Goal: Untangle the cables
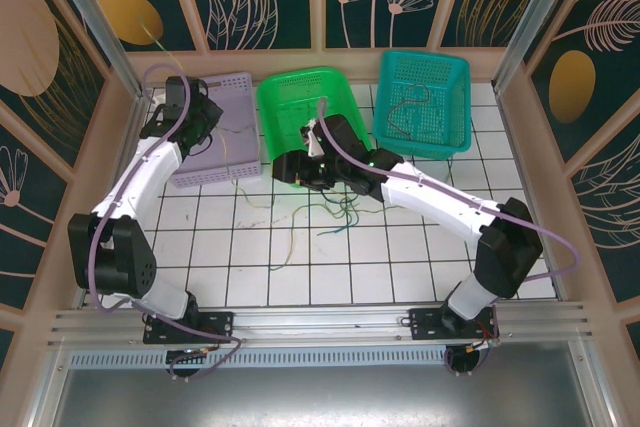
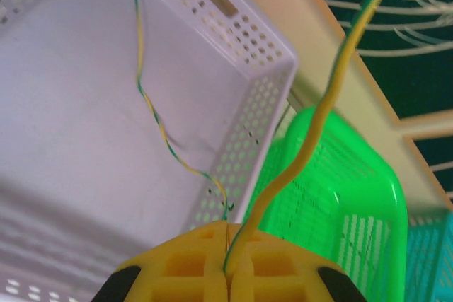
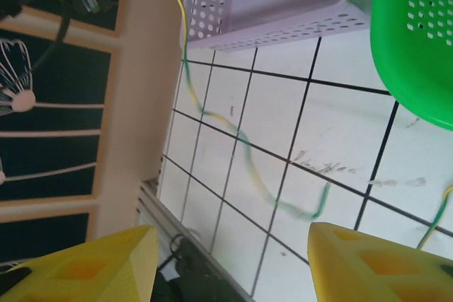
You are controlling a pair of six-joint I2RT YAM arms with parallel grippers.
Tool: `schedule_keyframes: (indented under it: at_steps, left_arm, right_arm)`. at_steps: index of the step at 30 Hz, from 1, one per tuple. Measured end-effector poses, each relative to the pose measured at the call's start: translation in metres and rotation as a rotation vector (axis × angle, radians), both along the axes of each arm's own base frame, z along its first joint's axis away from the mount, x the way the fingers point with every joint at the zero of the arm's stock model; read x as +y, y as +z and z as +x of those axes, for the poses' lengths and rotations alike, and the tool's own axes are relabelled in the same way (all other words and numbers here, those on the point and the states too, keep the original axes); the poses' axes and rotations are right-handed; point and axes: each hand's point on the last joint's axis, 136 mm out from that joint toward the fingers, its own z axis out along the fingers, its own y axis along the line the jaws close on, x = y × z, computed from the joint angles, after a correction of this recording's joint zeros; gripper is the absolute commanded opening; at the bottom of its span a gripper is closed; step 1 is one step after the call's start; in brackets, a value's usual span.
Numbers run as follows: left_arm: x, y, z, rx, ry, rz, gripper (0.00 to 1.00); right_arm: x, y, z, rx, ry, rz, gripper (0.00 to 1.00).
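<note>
the left fingers [image 2: 187, 270] hang over the lilac basket [image 2: 272, 51], pressed together on a green-yellow wire [image 2: 333, 97]. one strand runs across the basket's floor, probably to keep it apart. the right fingers [image 3: 368, 259] are spread, empty, past the basket's front corner, near the loose wires [image 1: 335, 215] on the surface [image 3: 340, 125].

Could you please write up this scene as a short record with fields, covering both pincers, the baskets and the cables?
Left pincer: shut on a green-yellow cable, over the lavender basket
Right pincer: open, empty, over the tiled table
Other baskets: green basket in the middle, teal basket on the right
Loose cables: lying on the tiles before the green basket
</note>
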Motion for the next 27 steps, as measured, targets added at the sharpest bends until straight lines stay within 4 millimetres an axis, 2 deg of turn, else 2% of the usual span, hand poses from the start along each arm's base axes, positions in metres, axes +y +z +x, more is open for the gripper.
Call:
schedule_keyframes:
  at_steps: [4,9,12,15,19,20,22,27]
  left_arm:
    - [0.008,0.015,0.014,-0.065,0.074,-0.031,0.0]
    - [0.005,0.042,0.038,-0.149,0.113,-0.106,0.0]
    - [0.004,0.048,0.042,-0.182,0.126,-0.143,0.0]
    - [0.0,0.052,0.046,-0.234,0.122,-0.187,0.0]
    - [-0.005,0.048,0.04,-0.286,0.108,-0.255,0.0]
    - [-0.007,0.047,0.036,-0.3,0.102,-0.275,0.0]
    - [-0.009,0.047,0.029,-0.327,0.097,-0.311,0.0]
    - [-0.01,0.058,0.004,-0.406,0.092,-0.401,0.0]
  right_arm:
    - [0.012,0.013,0.013,0.142,-0.081,0.086,0.59]
    - [0.039,0.022,0.028,0.34,-0.172,0.2,0.6]
    - [0.053,0.02,0.029,0.513,-0.26,0.274,0.63]
    - [0.07,0.021,0.019,0.688,-0.343,0.353,0.64]
    - [0.089,0.022,0.015,0.793,-0.423,0.448,0.71]
    - [0.092,0.021,0.019,0.799,-0.445,0.479,0.77]
    - [0.092,0.016,0.035,0.781,-0.501,0.528,0.8]
    - [0.085,-0.007,0.079,0.712,-0.622,0.59,0.77]
